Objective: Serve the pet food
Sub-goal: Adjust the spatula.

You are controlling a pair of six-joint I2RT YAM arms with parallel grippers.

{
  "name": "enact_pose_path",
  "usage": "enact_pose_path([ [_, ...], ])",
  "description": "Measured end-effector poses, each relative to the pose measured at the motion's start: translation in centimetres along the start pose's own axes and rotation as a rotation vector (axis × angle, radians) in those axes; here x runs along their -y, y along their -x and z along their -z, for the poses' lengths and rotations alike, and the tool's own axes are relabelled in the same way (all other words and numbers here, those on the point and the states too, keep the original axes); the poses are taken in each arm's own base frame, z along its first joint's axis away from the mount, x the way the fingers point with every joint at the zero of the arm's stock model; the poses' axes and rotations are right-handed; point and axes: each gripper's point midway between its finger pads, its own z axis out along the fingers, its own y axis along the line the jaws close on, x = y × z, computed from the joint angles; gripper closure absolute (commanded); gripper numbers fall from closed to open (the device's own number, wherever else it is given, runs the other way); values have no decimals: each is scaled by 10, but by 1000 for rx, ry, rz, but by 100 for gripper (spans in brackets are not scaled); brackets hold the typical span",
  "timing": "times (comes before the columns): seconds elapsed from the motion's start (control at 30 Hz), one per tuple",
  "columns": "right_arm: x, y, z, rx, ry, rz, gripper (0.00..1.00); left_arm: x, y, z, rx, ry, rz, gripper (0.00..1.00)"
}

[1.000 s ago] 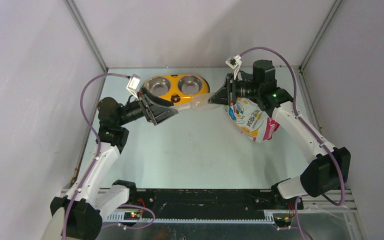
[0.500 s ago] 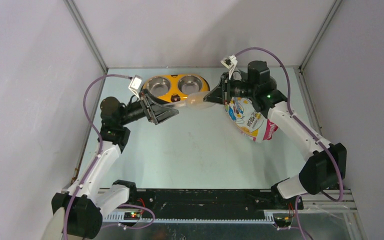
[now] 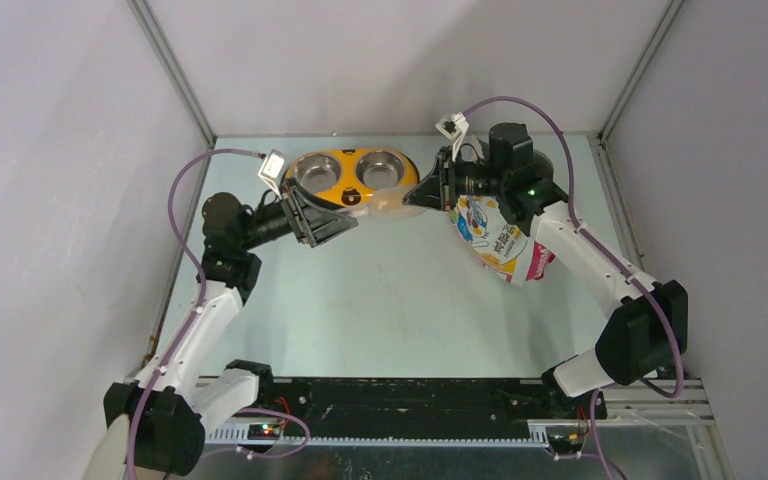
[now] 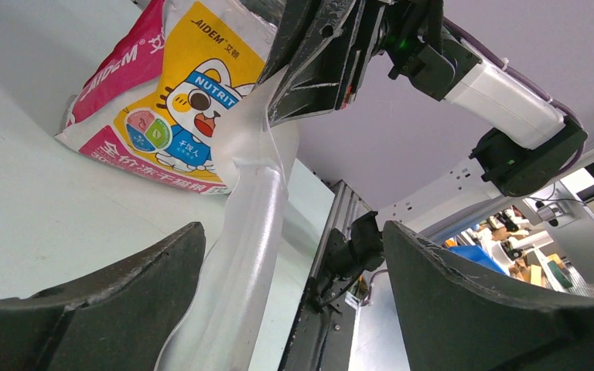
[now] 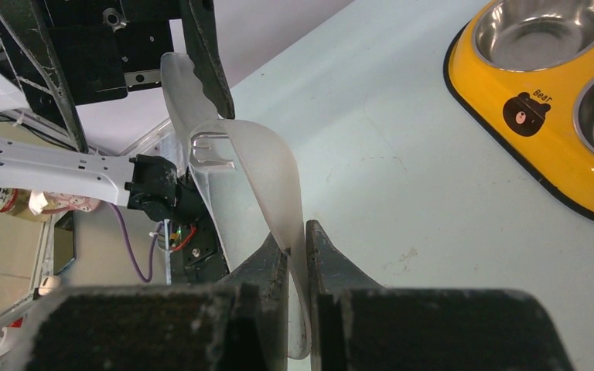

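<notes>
Two hands meet at one translucent scoop (image 3: 385, 203): the left hand (image 3: 345, 222) stands spread wide around its handle, just in front of the yellow feeder (image 3: 341, 190), whose steel bowls are both bare, while the right hand (image 5: 295, 239) pinches the scoop's thin wall. Further right, the cat-printed bag (image 3: 505, 245) lies on the counter (image 3: 380, 300) under the right arm; no pet food shows loose anywhere, so it is presumably inside. Serving seems barely begun: scooping and pouring remain.
</notes>
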Motion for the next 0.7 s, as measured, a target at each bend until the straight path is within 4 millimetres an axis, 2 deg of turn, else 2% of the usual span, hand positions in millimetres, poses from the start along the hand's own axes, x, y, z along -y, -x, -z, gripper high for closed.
enact_pose_path([
  [0.13,0,0,0,1,1,9,100,0,0,0,-1,1,2,29],
  [0.53,-1,3,2,8,22,38,100,-2,-2,-1,-6,5,12,53],
  [0.7,-1,4,3,10,29,40,100,-3,-2,0,-5,10,15,71],
])
